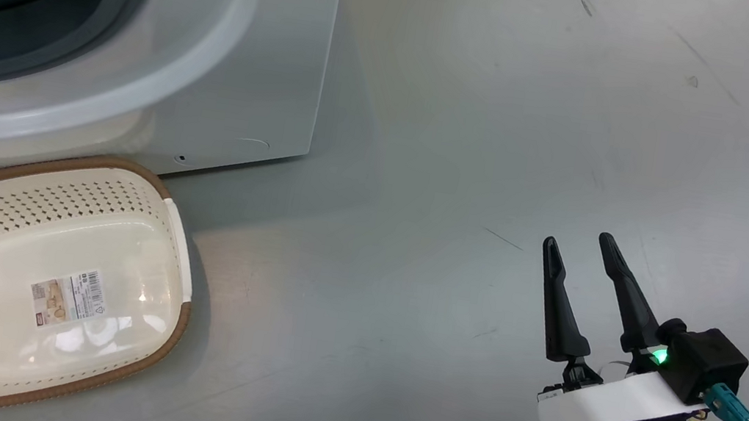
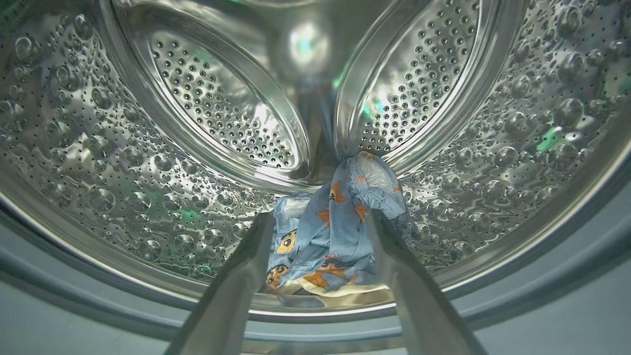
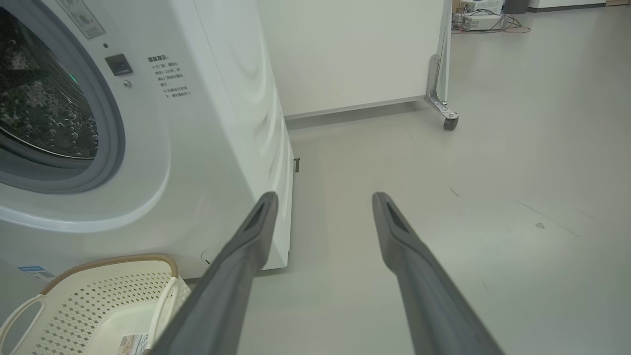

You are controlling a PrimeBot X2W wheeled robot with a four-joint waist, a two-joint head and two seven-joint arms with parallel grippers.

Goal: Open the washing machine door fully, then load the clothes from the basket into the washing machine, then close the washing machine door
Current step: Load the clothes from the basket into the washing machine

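Left tool (image 2: 319, 217) reaches inside the washing machine (image 2: 98, 148), jaws spread and released, the clothes (image 2: 340, 197) lying between its tips; right tool (image 1: 579, 242) hangs released over the floor (image 1: 461, 179).

Pale grey floor (image 1: 508, 112) before us, glossy, a few dark scuffs (image 1: 502, 238) on it. In right wrist view we see white partition panel (image 3: 355, 49), metal bracket (image 3: 437, 84) at its corner, black caster (image 3: 450, 123) touching floor. Far back: pale box (image 3: 480, 20), tangled cables (image 3: 515, 23) beside it (too small for us to identify).
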